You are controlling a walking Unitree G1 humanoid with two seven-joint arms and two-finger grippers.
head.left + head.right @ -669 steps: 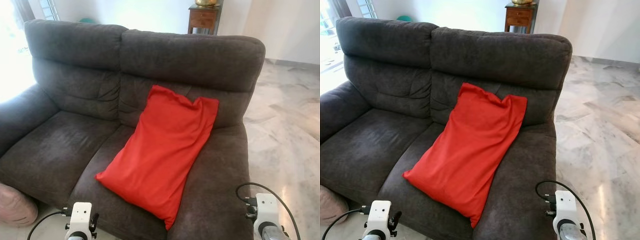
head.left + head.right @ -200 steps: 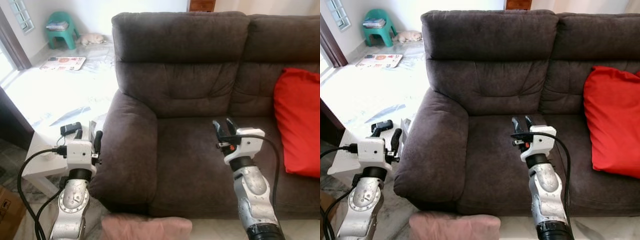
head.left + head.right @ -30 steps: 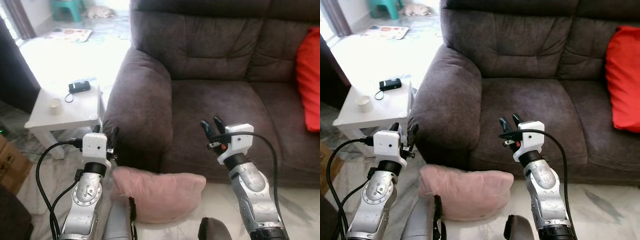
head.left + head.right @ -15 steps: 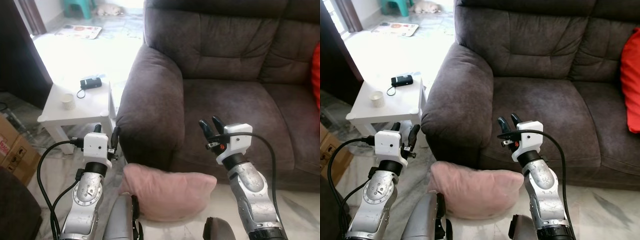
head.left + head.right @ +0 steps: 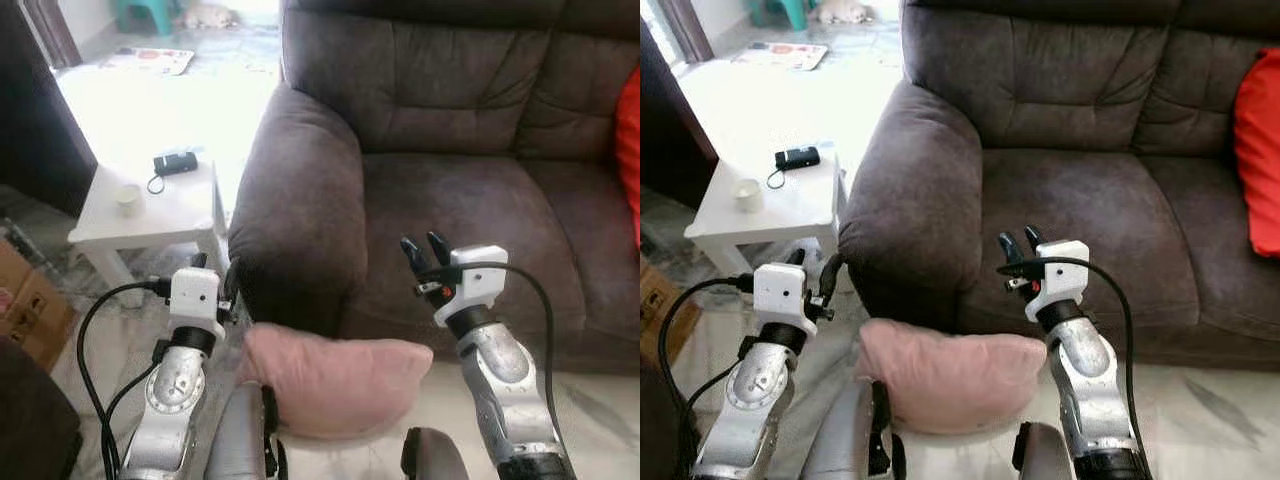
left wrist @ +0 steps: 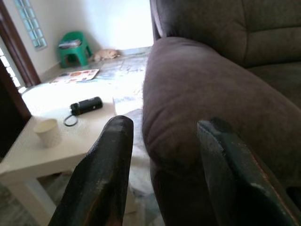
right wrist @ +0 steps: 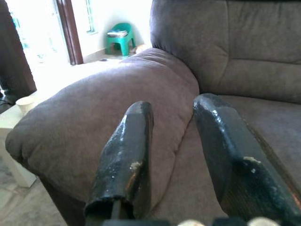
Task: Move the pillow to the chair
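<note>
a pink pillow (image 5: 335,377) lies on the pale marble floor (image 5: 1220,400), pressed against the front foot of the dark brown sofa (image 5: 450,110) below its armrest (image 5: 295,200). it sits between the two raised arms and neither one touches it

the left tool (image 5: 212,278) is held up in front of the sofa's armrest, just above and beside the left end of the pillow. its two black fingers (image 6: 101,174) are spread apart and hold nothing; the left wrist view looks past them at the rounded end of the armrest. the right tool (image 5: 425,254) is raised over the front edge of the sofa seat, above the right end of the pillow. its fingers (image 7: 124,165) also stand apart with nothing between them, pointing toward the seat and the inner side of the armrest

a red pillow (image 5: 1258,150) rests on the sofa at the far right, leaning against the backrest, well apart from both tools

to the left of the sofa stands a small white worktop (image 5: 150,215) carrying a small white cup (image 5: 127,198) and a black device (image 5: 175,163) with a cord. a cardboard box (image 5: 30,310) is on the floor at the left edge. farther back on the sunlit floor there is a green stool (image 6: 73,49) near the wall, and a printed mat (image 5: 780,56) lies flat on the floor
</note>
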